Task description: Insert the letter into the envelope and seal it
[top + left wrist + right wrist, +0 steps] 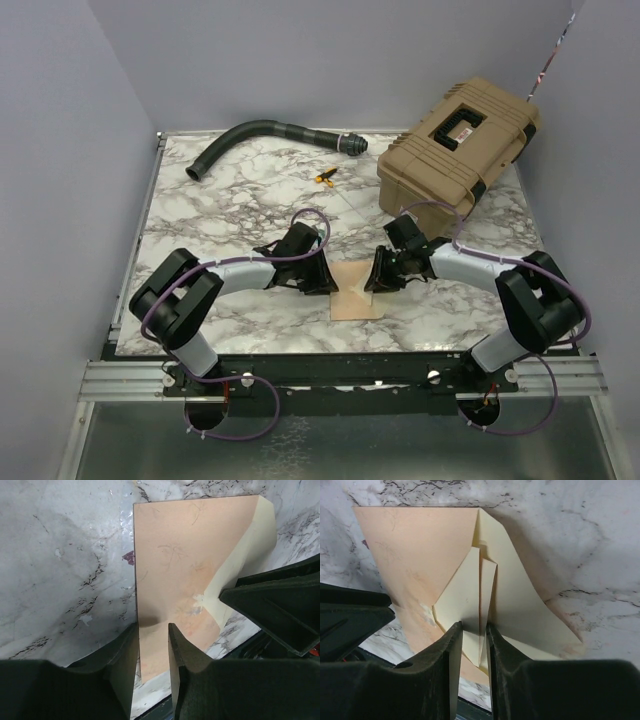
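Peach envelope (357,296) lies flat on the marble tabletop (220,205) between the 2 hands, seen from above; no separate letter shows, so it is probably inside and sealing remains. Left wrist view: the left hand (153,630) pinches the envelope's near edge. Right wrist view: the right hand (474,628) grips the raised cream flap (485,595), not yet folded down.

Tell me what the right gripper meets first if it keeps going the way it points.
The right gripper already pinches the cream paper fold; beyond it lies the envelope, then the marble tabletop.
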{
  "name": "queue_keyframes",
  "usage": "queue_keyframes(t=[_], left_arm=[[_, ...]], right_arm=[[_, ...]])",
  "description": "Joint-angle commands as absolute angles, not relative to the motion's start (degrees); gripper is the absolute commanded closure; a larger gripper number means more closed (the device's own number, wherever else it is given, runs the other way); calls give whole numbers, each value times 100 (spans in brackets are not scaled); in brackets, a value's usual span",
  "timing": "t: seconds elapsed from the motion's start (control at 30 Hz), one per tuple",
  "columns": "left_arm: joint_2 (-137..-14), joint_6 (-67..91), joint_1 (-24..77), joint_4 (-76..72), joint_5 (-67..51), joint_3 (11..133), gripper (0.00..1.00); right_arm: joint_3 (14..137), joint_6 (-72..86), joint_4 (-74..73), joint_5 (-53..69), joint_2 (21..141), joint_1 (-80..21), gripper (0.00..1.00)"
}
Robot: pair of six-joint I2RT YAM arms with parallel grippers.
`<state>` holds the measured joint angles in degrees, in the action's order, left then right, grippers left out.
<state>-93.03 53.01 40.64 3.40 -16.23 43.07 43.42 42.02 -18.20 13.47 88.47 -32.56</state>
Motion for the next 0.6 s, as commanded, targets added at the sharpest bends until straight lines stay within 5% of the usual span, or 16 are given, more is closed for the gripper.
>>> queue_keyframes(t=[0.0, 0.23, 0.57], left_arm=[[-9571, 5275, 4170, 519, -1556, 4263, 69], [-9503, 5273, 4175, 534, -1518, 4264, 70], [-9220, 4993, 4166, 809, -994, 4318, 62]], right_arm=[[4217, 4247, -1425, 1736, 9047, -3286, 71], [4277, 3950, -1506, 1610, 8993, -3284, 71], [4669, 3764, -2372, 792, 8470, -3281, 54]])
